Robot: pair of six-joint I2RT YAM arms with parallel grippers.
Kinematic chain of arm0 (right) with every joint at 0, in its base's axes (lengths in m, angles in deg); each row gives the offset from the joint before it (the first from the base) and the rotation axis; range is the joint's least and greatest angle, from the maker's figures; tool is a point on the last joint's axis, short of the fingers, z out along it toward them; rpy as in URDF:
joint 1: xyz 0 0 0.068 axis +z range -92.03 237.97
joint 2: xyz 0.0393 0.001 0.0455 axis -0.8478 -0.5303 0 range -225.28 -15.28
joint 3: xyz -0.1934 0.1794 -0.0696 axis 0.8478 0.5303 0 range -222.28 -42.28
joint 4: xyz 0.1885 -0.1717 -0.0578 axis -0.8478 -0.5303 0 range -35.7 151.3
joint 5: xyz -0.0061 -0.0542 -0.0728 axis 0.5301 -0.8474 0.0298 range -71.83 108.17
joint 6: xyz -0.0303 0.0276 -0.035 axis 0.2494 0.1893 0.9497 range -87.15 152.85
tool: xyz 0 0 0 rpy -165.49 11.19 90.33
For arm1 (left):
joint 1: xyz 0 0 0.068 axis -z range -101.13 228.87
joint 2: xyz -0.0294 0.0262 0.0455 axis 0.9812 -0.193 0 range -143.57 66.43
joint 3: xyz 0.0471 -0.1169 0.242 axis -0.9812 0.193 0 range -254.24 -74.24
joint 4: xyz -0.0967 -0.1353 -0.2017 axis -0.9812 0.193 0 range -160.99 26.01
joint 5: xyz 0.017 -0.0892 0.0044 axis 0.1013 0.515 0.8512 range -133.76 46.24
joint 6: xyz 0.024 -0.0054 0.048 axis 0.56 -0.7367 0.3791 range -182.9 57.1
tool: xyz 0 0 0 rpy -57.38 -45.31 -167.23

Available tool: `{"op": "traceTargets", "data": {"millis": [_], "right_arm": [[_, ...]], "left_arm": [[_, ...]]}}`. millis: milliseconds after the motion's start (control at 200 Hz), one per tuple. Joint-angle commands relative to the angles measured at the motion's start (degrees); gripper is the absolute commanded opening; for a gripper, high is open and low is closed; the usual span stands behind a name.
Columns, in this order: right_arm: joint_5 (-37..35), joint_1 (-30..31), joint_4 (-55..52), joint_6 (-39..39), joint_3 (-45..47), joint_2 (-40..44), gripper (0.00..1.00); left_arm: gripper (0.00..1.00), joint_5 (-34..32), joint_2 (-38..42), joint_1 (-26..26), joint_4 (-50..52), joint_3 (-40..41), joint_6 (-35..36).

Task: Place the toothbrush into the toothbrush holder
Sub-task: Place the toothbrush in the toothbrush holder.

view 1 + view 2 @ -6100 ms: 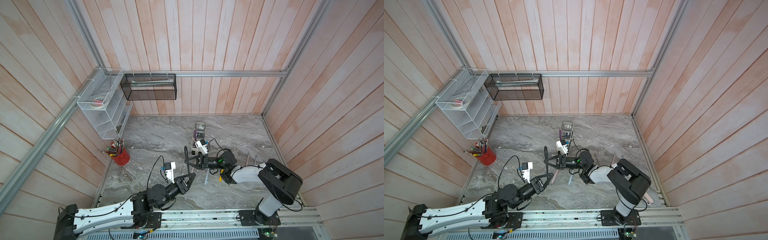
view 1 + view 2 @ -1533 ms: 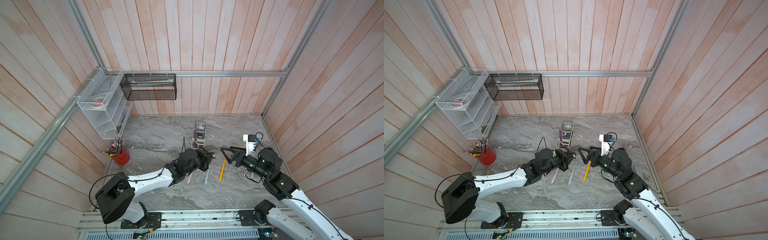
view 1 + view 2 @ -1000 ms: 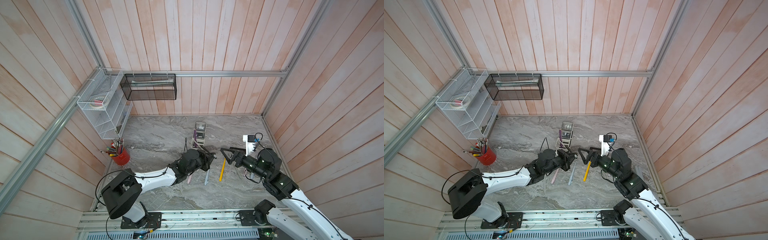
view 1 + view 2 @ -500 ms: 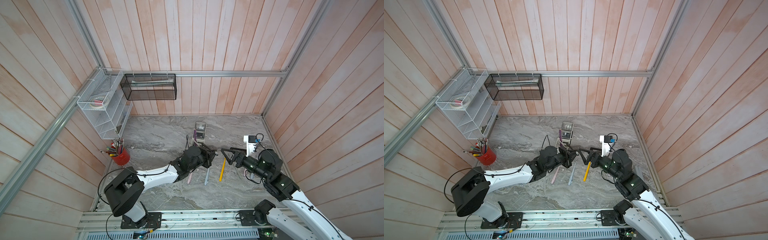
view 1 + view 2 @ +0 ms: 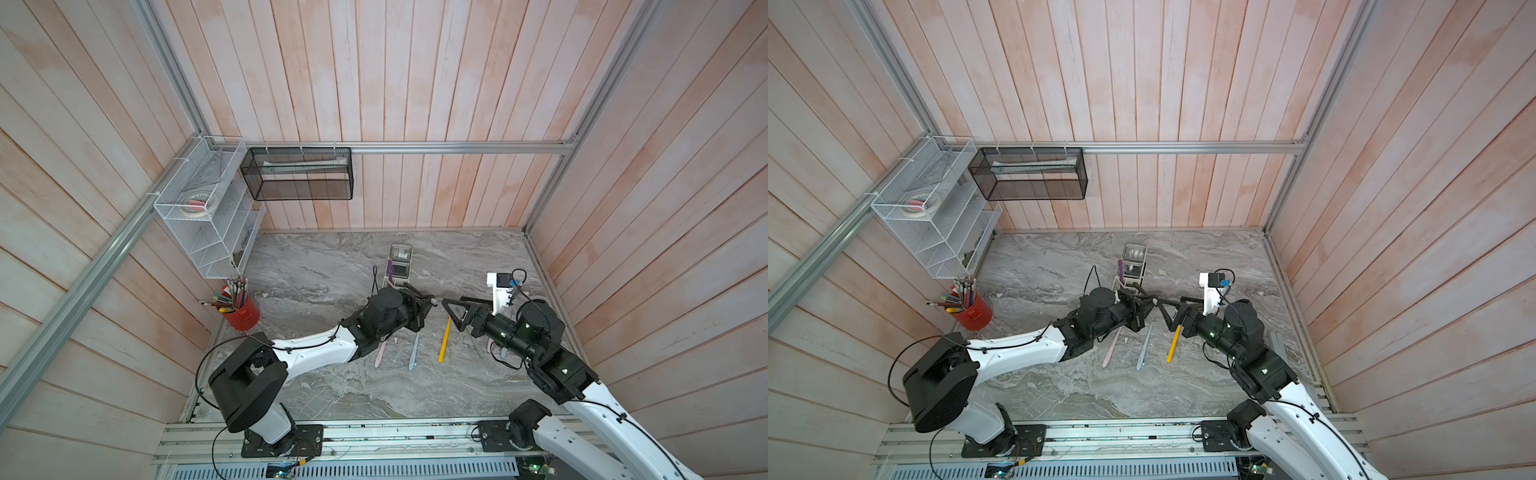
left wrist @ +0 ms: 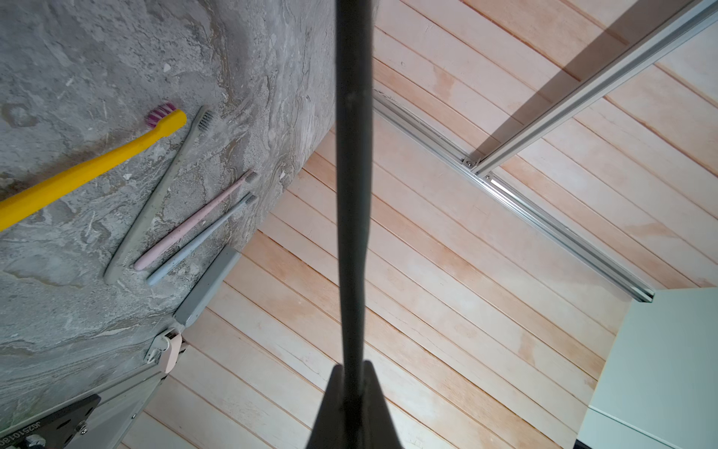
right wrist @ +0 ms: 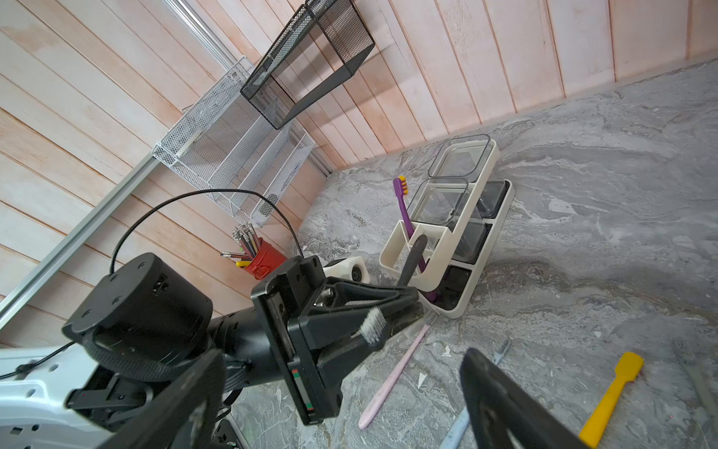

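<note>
Overall, a grey marble-look tabletop (image 5: 324, 270) fills the floor of the wood-panelled cell, with a white wire-mesh rack (image 5: 208, 216) on the far-left wall and a black mesh basket (image 5: 299, 178) beside it on the far wall. Both arms reach toward the middle. The left gripper (image 5: 428, 302) is closed tight on a dark grey toothbrush (image 6: 351, 194), lifted off the table just near of the cream toothbrush holder (image 7: 462, 223). In the right wrist view the handle end overlaps the holder's near compartments; whether it is inside cannot be told. The right gripper (image 5: 452, 315) faces it, jaws spread wide and holding nothing. The holder stands upright at the table's centre, a purple toothbrush (image 7: 402, 202) standing in one compartment. A red pen cup (image 5: 245, 316) sits at the left edge. Flat on the table lie a yellow toothbrush (image 5: 444, 338), a pale blue toothbrush (image 5: 414, 353) and a pink toothbrush (image 5: 380, 353).
</note>
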Motion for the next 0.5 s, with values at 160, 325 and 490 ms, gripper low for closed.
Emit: {"op": "traceTargets", "data": {"millis": [160, 325, 490], "right_arm": [[0.24, -0.16, 0.02, -0.67, 0.48, 0.45, 0.96], [0.32, -0.2, -0.07, -0.67, 0.21, 0.36, 0.96], [0.41, -0.23, -0.07, -0.58, 0.11, 0.36, 0.96]], "left_arm": [[0.0, -0.69, 2.64, 2.15, 0.86, 0.48, -6.81], [0.0, -1.89, 3.77, 2.15, 0.81, 2.52, -7.43], [0.0, -2.54, 4.24, 1.98, 0.3, 4.02, -8.25]]}}
